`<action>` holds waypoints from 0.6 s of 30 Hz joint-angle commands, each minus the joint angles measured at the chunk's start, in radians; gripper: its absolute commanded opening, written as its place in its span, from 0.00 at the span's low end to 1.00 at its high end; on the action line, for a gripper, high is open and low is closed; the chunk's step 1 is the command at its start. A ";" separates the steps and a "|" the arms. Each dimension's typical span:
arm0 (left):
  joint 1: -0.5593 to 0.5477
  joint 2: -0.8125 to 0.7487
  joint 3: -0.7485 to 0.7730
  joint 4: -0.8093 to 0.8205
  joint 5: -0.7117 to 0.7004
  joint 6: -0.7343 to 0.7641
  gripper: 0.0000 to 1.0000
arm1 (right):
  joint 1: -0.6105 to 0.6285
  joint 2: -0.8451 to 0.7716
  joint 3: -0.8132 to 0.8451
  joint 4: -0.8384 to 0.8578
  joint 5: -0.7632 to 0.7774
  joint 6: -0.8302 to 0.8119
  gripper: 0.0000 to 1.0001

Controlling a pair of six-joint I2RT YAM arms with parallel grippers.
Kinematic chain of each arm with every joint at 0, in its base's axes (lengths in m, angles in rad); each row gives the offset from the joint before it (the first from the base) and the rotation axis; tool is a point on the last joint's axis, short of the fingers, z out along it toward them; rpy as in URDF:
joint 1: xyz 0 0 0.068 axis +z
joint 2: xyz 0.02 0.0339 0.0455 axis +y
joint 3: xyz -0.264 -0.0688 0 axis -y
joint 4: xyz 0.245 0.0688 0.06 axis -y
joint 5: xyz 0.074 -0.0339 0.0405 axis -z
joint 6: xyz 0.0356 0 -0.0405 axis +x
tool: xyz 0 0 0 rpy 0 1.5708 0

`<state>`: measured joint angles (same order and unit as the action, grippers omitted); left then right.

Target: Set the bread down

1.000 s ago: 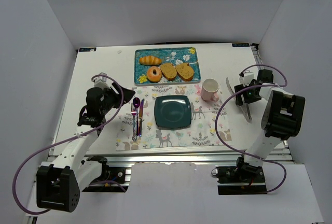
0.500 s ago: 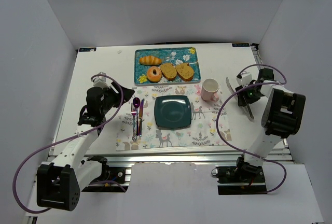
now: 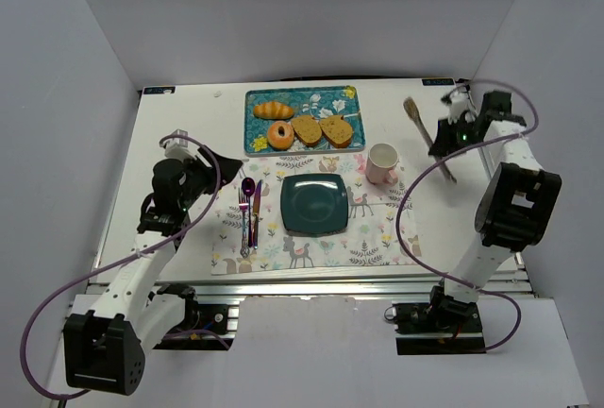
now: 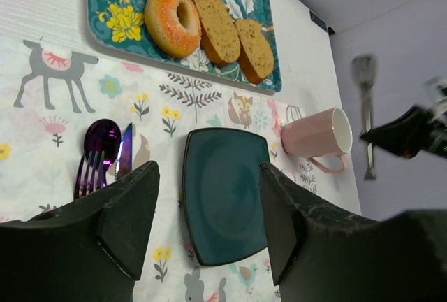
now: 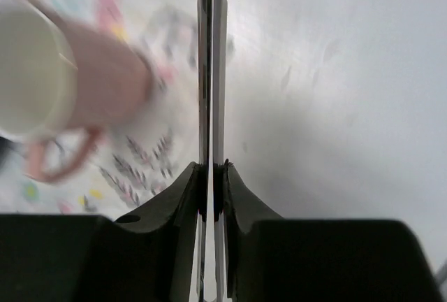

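Right wrist view: right hand (image 5: 213, 169) pinching tongs (image 5: 211, 50), blades pressed together; left hand (image 4: 208, 176) part open over placemat (image 4: 63, 120).

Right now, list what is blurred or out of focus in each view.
Right wrist: pink mug and placemat smeared, the tongs held in the right gripper sharp. Left wrist: tongs and right gripper at the far right blurred, tray and plate crisp. Top external: right gripper and tongs blurred, the rest sharp.
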<state>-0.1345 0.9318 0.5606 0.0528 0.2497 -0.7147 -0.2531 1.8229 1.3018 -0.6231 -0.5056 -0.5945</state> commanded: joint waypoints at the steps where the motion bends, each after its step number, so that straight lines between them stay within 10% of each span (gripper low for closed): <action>1: -0.002 -0.021 0.065 0.012 -0.004 -0.014 0.69 | 0.086 -0.089 0.298 -0.090 -0.316 0.171 0.19; 18: -0.001 -0.074 0.070 0.006 -0.043 -0.086 0.69 | 0.409 0.049 0.554 -0.013 -0.399 0.461 0.38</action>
<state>-0.1345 0.9024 0.6239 0.0525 0.2321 -0.7776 0.1341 1.8606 1.7981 -0.6506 -0.8692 -0.1898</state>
